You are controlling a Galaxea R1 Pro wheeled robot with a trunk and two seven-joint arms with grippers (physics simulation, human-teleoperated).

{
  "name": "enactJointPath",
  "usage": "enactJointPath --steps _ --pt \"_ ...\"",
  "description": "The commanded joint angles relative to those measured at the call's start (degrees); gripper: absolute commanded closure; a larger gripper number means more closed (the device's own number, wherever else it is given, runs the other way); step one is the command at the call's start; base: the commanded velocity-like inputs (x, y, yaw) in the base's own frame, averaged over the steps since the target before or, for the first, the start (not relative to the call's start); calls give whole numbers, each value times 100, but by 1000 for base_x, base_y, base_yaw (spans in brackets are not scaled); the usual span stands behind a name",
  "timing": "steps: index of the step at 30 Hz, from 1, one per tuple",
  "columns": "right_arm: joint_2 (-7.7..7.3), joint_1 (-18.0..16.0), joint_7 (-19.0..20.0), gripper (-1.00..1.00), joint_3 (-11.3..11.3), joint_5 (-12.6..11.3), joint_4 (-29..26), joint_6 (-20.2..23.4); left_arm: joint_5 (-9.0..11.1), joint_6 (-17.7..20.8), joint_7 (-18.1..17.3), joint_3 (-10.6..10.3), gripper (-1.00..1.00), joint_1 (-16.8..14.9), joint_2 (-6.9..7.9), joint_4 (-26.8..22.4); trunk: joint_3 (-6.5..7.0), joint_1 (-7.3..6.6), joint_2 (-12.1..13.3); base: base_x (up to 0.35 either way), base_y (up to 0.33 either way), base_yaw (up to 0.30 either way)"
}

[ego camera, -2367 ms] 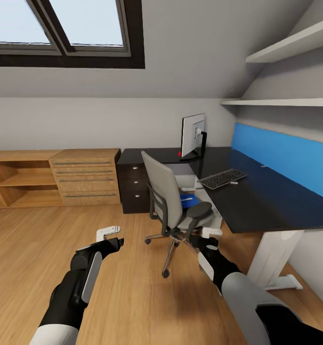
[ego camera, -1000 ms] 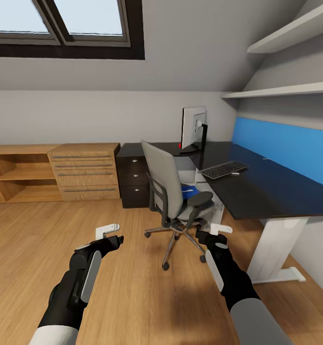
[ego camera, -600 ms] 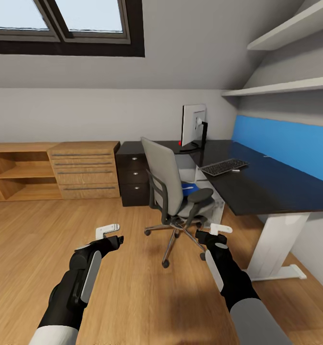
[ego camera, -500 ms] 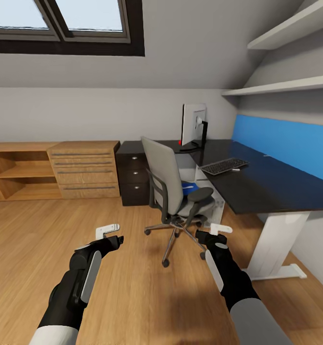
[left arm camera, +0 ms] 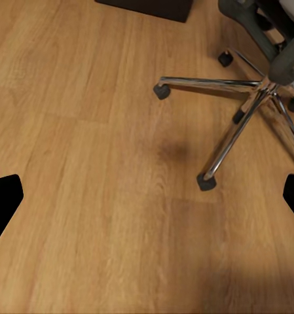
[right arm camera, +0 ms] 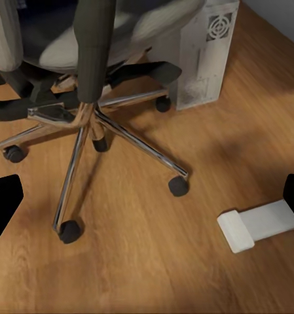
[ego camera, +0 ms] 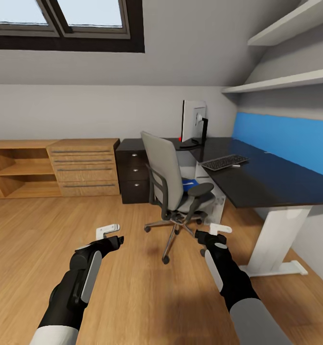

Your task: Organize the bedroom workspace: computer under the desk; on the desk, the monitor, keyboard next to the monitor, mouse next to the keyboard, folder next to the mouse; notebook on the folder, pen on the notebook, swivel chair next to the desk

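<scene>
The grey swivel chair (ego camera: 168, 184) stands on the floor in front of the black desk (ego camera: 267, 184), its back turned to me. The blue folder (ego camera: 189, 182) lies on its seat. On the desk stand the monitor (ego camera: 193, 121), the keyboard (ego camera: 224, 162) and a thin pale pen (ego camera: 235, 166) beside it. The pale computer (right arm camera: 202, 52) stands under the desk behind the chair's chrome base (right arm camera: 97, 131). My left gripper (ego camera: 109, 232) and right gripper (ego camera: 218, 229) hang open and empty above the floor, short of the chair. The mouse and the notebook are out of view.
A light wooden counter with drawers and shelves (ego camera: 85, 166) runs along the back wall at the left. Dark drawers (ego camera: 132, 177) close the desk's left end. The desk's white leg and foot (ego camera: 274, 249) stand to my right. Wall shelves (ego camera: 286, 81) hang above the desk.
The whole picture has shifted a little, so the camera has moved; chair and desk look slightly nearer. Since the oldest frame my right arm has drawn back toward me. Both grippers stay open.
</scene>
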Motion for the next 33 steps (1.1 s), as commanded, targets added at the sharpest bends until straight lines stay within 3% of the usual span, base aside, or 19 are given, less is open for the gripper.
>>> enactJointPath --steps 1,29,33 --pt "2 -3 -23 -100 -4 -39 -9 21 62 24 40 6 -100 -4 -3 -4 -24 22 -44 0 0 0" --pt "15 6 -32 -100 4 -39 -57 26 62 24 40 1 -100 -4 -12 91 -458 637 -1167 0 0 0" --pt "13 6 -32 -100 5 -39 -60 23 62 24 40 1 -100 -4 -12 95 -458 637 -1167 0 0 0"
